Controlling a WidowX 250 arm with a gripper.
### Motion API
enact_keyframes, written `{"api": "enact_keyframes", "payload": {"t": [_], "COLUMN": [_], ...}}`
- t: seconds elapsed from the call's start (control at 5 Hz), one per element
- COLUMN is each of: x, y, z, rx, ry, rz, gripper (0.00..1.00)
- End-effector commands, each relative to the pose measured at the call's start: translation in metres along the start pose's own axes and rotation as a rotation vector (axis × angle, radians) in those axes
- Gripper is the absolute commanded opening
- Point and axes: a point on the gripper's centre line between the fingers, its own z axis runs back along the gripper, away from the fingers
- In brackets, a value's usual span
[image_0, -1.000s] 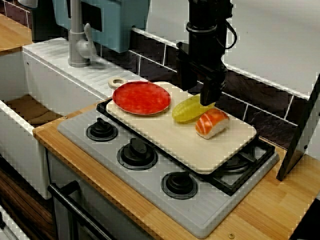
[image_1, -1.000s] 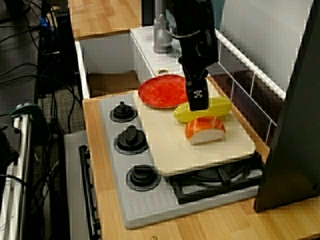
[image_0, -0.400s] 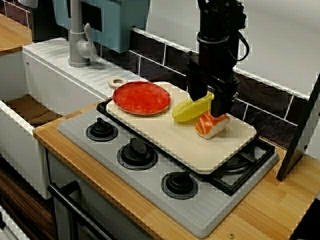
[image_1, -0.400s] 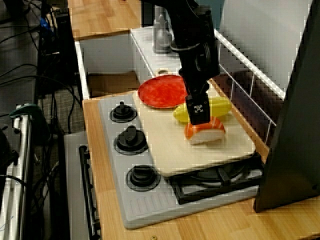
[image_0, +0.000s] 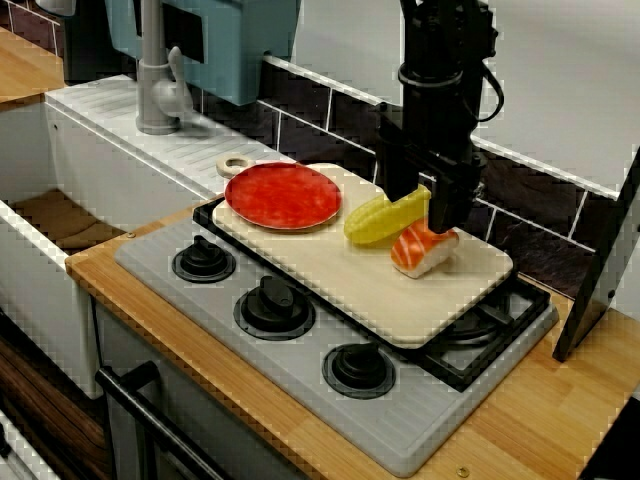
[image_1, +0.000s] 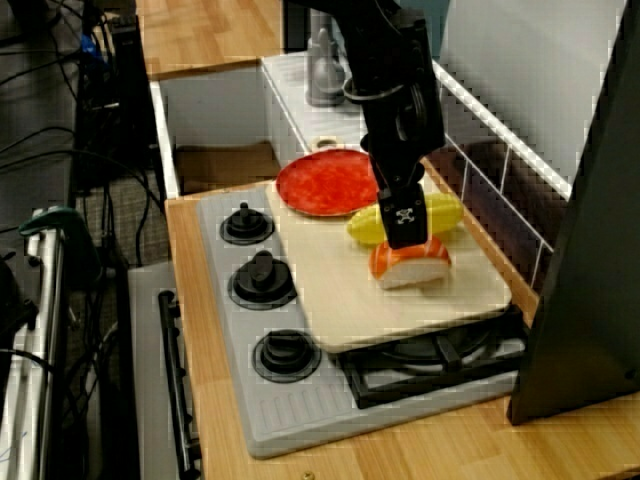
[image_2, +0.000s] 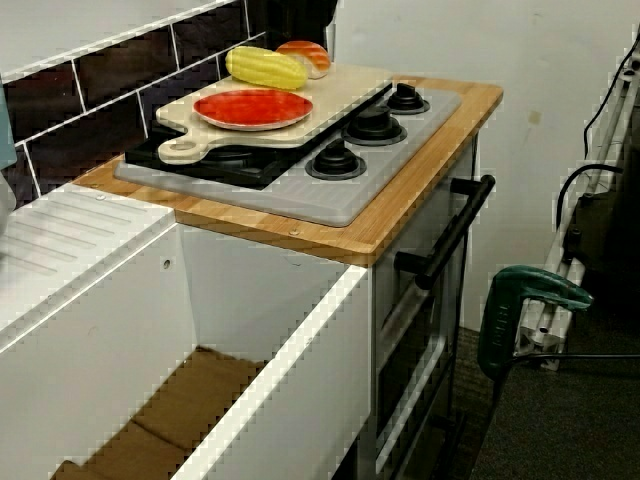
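Observation:
My black gripper (image_0: 423, 213) hangs open over the right half of a pale cutting board (image_0: 350, 285). Its fingers straddle the right end of a yellow corn cob (image_0: 375, 222), close to a salmon sushi piece. I cannot tell whether the fingers touch either one. In the view from the side one finger (image_1: 404, 222) stands in front of the corn (image_1: 440, 212) and just above the sushi (image_1: 410, 264). A red plate (image_0: 283, 195) lies at the board's left end. The view across the sink shows the corn (image_2: 265, 68), sushi (image_2: 306, 54) and plate (image_2: 252, 108).
The board rests on a grey toy stove (image_0: 300, 375) with three black knobs (image_0: 273, 304) along its front. A white sink with a grey faucet (image_0: 155, 85) lies to the left. A dark tiled wall runs behind, and a black stand (image_0: 600, 270) leans at the right.
The gripper has moved right above the corn, towards the sushi. Corn, sushi and plate have stayed put.

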Motion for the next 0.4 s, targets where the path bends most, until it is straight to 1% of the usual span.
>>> {"api": "enact_keyframes", "payload": {"t": [0.0, 0.2], "x": [0.0055, 0.0052], "y": [-0.0086, -0.0108], "z": [0.0067, 0.0005], "rx": [0.015, 0.027], "ry": [-0.059, -0.055], "rz": [0.001, 0.008], "gripper": [1.00, 1.00]}}
